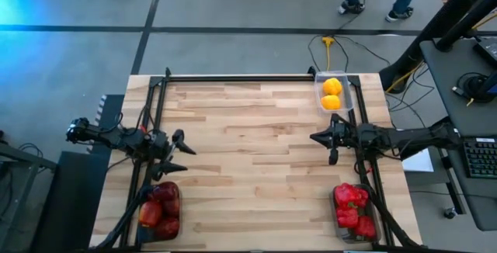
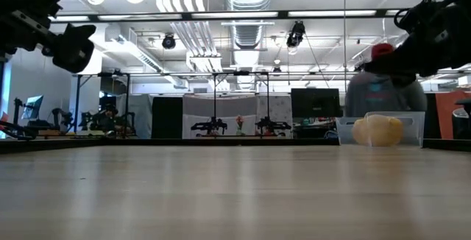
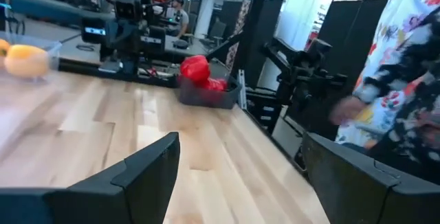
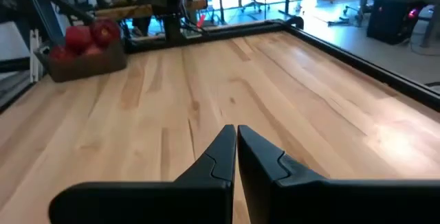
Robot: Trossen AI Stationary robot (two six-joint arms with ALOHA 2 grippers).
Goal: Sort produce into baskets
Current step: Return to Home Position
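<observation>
Yellow peppers (image 1: 331,95) sit side by side in the clear bin (image 1: 346,98) at the surface's (image 1: 256,168) far right corner, at about 12 o'clock from my right tool (image 1: 314,137) and near it. That tool's fingers are pressed together, tip to tip, on nothing, and it points toward 9 o'clock across bare wood. Red peppers (image 1: 353,209) are heaped in the dark bin (image 1: 335,230) at roughly 5 o'clock from it, at the near right corner.

Over to my left tool (image 1: 189,159): fingers spread apart, empty, pointing toward 3 o'clock. The apples (image 1: 159,206) lie in their own dark bin (image 1: 179,206) just beside it at about 6 o'clock.

All three bins run long from 12 to 6 o'clock. The round produce shows no pointing end that I can make out. Nothing loose shows on the wood between my two tools, so I judge the sorting done. The move ahead should be a plain pull-back, each arm away from the bin nearest it.
</observation>
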